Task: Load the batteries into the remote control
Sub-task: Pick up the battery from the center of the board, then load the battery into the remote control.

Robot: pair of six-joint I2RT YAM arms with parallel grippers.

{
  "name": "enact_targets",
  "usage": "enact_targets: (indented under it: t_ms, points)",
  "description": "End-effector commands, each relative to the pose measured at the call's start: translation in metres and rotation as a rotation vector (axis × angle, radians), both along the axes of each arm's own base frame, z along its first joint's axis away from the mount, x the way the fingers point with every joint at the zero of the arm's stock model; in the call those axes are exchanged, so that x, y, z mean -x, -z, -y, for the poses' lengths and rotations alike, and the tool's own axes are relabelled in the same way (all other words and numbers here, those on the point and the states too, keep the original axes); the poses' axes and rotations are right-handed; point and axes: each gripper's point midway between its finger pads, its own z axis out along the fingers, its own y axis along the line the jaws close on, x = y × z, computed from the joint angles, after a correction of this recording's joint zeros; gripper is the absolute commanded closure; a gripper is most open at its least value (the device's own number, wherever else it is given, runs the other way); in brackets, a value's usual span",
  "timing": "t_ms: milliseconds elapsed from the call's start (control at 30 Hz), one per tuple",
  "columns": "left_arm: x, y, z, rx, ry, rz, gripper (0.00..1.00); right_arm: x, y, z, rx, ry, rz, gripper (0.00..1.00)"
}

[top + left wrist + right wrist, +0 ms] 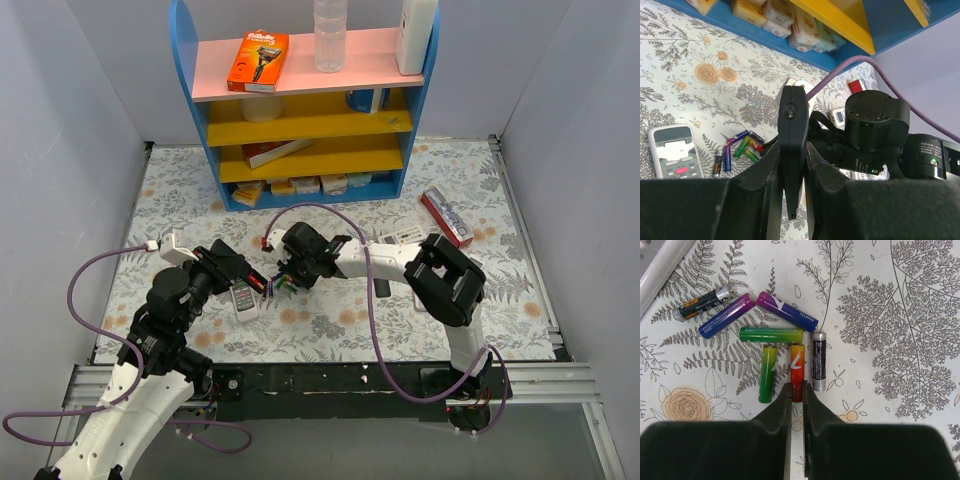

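Observation:
The batteries (771,335), several cells in red, green, purple and black, lie clustered on the floral mat; they also show in the top view (280,287) and the left wrist view (742,147). My right gripper (797,390) is down over them, its jaws closed narrowly on the near end of the red battery (797,367), which still lies on the mat. My left gripper (793,165) is shut on the slim black remote control (792,130), held edge-on just left of the cluster. In the top view the left gripper (250,280) and right gripper (290,275) nearly meet.
A grey-white remote (243,302) lies just left of the batteries, also in the left wrist view (675,152). A blue shelf unit (310,110) stands at the back. A white remote (400,237) and a red box (447,217) lie at the right.

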Motion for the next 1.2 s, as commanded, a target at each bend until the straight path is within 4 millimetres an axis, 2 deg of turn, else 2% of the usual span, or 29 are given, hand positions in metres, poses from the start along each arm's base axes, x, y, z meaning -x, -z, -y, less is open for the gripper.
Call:
enact_targets:
  t_ms: [0, 33, 67, 100, 133, 200, 267, 300, 367, 433, 467, 600, 667, 733, 767, 833, 933, 967, 1000, 1067, 1100, 1167]
  points:
    - [-0.001, -0.016, 0.0, -0.003, 0.003, 0.044, 1.0, 0.009, -0.001, 0.026, 0.084, -0.012, 0.021, 0.96]
    - [-0.002, -0.015, 0.001, -0.001, 0.008, 0.046, 1.0, 0.011, -0.011, 0.029, 0.071, -0.014, 0.033, 0.98]
    - [-0.002, -0.015, 0.003, 0.002, 0.018, 0.05, 1.0, 0.018, -0.005, 0.041, 0.095, -0.016, 0.02, 0.99]
    - [-0.002, -0.015, 0.004, 0.003, 0.025, 0.053, 1.0, 0.019, -0.006, 0.048, 0.105, -0.009, 0.027, 0.99]
    - [-0.003, -0.017, 0.005, 0.009, 0.029, 0.065, 1.0, 0.022, -0.015, 0.054, 0.099, -0.004, 0.036, 0.99]
    - [-0.003, -0.016, 0.011, 0.024, 0.057, 0.074, 1.0, 0.03, -0.008, 0.073, 0.132, 0.015, 0.023, 0.99]
    - [-0.004, -0.01, 0.017, 0.031, 0.085, 0.074, 1.0, 0.033, -0.015, 0.086, 0.13, 0.052, 0.021, 0.99]
    - [-0.003, -0.015, 0.024, 0.051, 0.121, 0.098, 1.0, 0.038, -0.014, 0.095, 0.136, 0.067, 0.012, 0.99]
    - [-0.001, -0.009, 0.036, 0.062, 0.183, 0.098, 1.0, 0.038, -0.013, 0.107, 0.14, 0.118, -0.001, 0.99]
    - [0.001, -0.012, 0.049, 0.087, 0.257, 0.122, 1.0, 0.04, -0.02, 0.113, 0.122, 0.14, 0.006, 0.99]
    - [0.001, -0.006, 0.054, 0.09, 0.281, 0.114, 1.0, 0.04, -0.026, 0.113, 0.1, 0.167, 0.006, 0.99]
    - [0.002, -0.014, 0.072, 0.142, 0.375, 0.171, 1.0, 0.037, -0.075, 0.107, -0.031, 0.203, 0.045, 0.99]
    - [0.001, -0.008, 0.079, 0.159, 0.409, 0.15, 1.0, 0.035, -0.097, 0.103, -0.072, 0.21, 0.067, 0.99]
    - [0.0, -0.01, 0.086, 0.184, 0.44, 0.165, 1.0, 0.032, -0.125, 0.097, -0.135, 0.221, 0.089, 0.99]
    - [-0.003, -0.012, 0.089, 0.209, 0.447, 0.17, 1.0, 0.033, -0.132, 0.098, -0.138, 0.219, 0.085, 0.99]
    - [-0.005, -0.008, 0.091, 0.228, 0.45, 0.164, 1.0, 0.031, -0.157, 0.092, -0.182, 0.224, 0.096, 0.99]
    - [-0.01, -0.004, 0.096, 0.263, 0.454, 0.149, 1.0, 0.035, -0.176, 0.091, -0.203, 0.222, 0.08, 0.99]
    - [-0.011, -0.004, 0.098, 0.271, 0.461, 0.149, 1.0, 0.035, -0.192, 0.087, -0.232, 0.217, 0.083, 0.99]
    - [-0.013, -0.004, 0.101, 0.293, 0.468, 0.146, 1.0, 0.036, -0.198, 0.086, -0.239, 0.215, 0.074, 0.99]
    - [-0.014, -0.002, 0.102, 0.316, 0.468, 0.142, 1.0, 0.044, -0.203, 0.084, -0.237, 0.195, 0.032, 0.99]
    - [-0.014, -0.005, 0.103, 0.342, 0.469, 0.152, 1.0, 0.044, -0.212, 0.081, -0.248, 0.188, 0.027, 0.99]
    - [-0.016, 0.0, 0.104, 0.356, 0.468, 0.141, 1.0, 0.055, -0.213, 0.081, -0.226, 0.172, -0.028, 0.99]
